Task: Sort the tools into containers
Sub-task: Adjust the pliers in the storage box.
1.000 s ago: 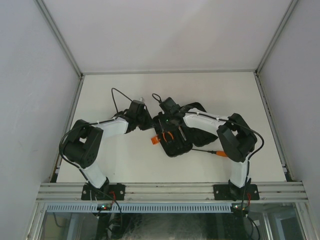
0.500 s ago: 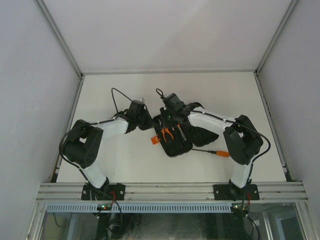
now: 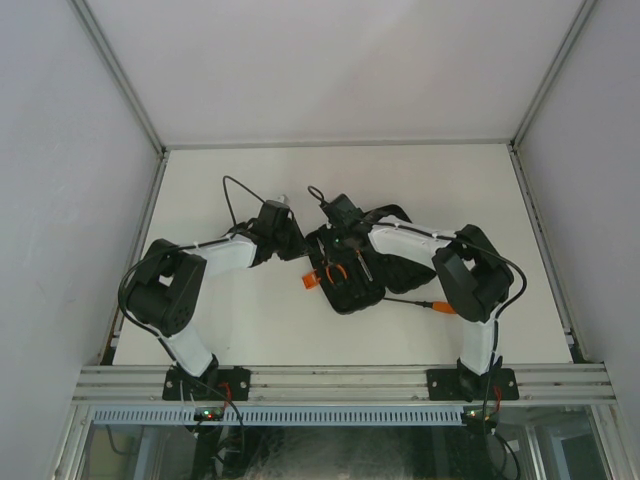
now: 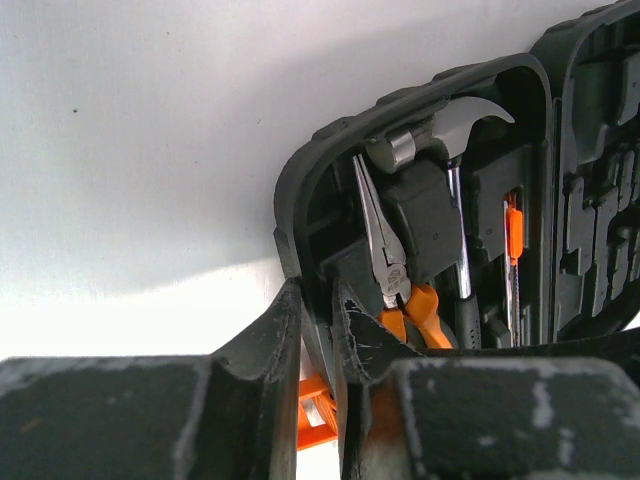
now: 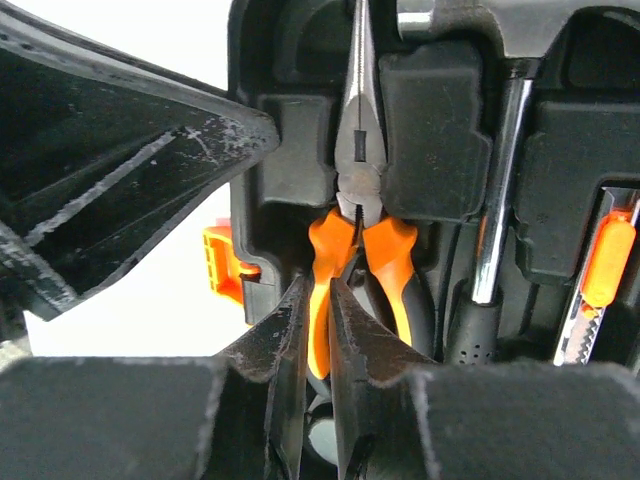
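Change: over the last second the right arm's elbow swings out toward the right edge of the table (image 3: 250,330) and comes back; the right tool (image 5: 317,300) has drawn its fingers closer together. The left arm and the case (image 4: 300,200) have not shifted.
Case: open, at the middle of the table, a little toward the near edge, with its orange latch (image 5: 222,260) on the left arm's side.
Pliers (image 5: 350,170): lying in their moulded slot in the case, nose pointing away from the right tool and orange handles toward it; the long axis runs in line with that tool's fingers.
Right tool: narrowed to a slim gap around the left orange handle, both fingers apparently touching it, so it pinches the pliers.
Left tool (image 4: 318,300): pressed together on the case wall just beside the latch, steadying the case.
Nearer arm: the right one, already on the pliers.
Also stowed: hammer (image 5: 500,180) beside the pliers, then a stowed utility knife.
Left out: a loose screwdriver (image 3: 425,303) on the table just right of the case, toward the near right corner.
Judgement: the pliers look seated; letting go and lifting straight back along their axis seems the next need, then the loose screwdriver, which lies closer to the right arm.
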